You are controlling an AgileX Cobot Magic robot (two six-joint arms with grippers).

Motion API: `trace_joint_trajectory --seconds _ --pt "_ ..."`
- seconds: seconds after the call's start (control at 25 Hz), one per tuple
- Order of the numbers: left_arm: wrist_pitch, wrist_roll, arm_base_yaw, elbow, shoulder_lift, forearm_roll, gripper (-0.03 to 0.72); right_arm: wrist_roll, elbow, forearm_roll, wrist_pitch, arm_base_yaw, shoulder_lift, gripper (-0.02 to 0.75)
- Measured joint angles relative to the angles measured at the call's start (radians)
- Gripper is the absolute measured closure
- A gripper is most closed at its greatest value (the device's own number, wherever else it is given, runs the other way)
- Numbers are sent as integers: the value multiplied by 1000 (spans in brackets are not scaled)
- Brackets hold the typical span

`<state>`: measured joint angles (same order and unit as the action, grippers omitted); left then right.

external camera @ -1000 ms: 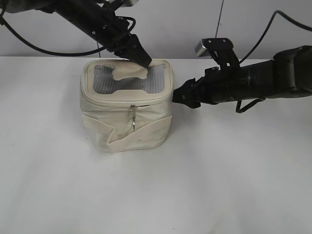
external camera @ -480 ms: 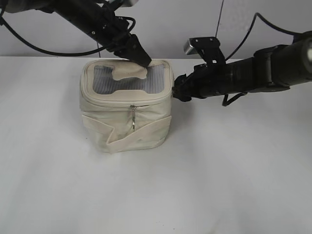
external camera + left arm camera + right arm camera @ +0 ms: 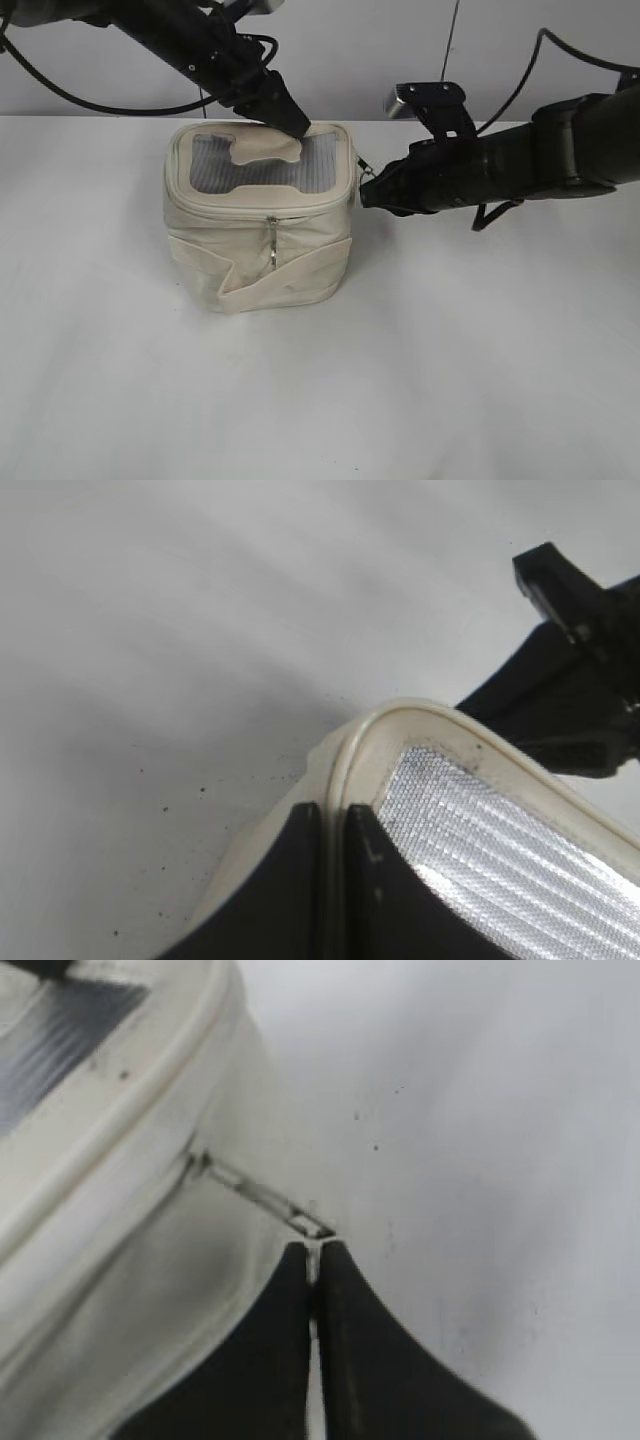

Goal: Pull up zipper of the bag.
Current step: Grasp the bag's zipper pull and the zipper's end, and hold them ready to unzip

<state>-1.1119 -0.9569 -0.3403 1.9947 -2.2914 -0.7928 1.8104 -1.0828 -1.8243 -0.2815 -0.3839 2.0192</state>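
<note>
The zipper (image 3: 262, 207), a thin cream track, runs around the lid rim of the bag (image 3: 260, 225), a small boxy cream fabric bag that sits left of centre on the white tabletop (image 3: 450, 350). Its rounded-square lid carries grey mesh with a cream shape across it, and a flat strap crosses the front. One silver pull (image 3: 272, 243) dangles untouched at the front. A second pull (image 3: 265, 1197) sticks out sideways from the bag's right side, its ring end pinched in the right claw (image 3: 315, 1257), whose tips are pressed together on it. The left claw (image 3: 333, 825) is pinching the lid's back rim, apparently steadying the bag. Judging from this, the pull is gripped and drawn taut, but the run along the track appears mostly left to do; how much of the zip is closed cannot be told.
</note>
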Motion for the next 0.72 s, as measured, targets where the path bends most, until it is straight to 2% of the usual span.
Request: trace_joint_trajectory --seconds 0.16,0.52,0.72 --pt "2 5 -1 0 0 -1 650 -3 130 -2 -8 -1 -120 727" --pt "19 50 -2 -3 0 -13 650 -32 346 -8 -189 -10 -311 729" --pt "34 81 -3 -8 0 -25 651 -77 362 8 -208 -134 -329 729"
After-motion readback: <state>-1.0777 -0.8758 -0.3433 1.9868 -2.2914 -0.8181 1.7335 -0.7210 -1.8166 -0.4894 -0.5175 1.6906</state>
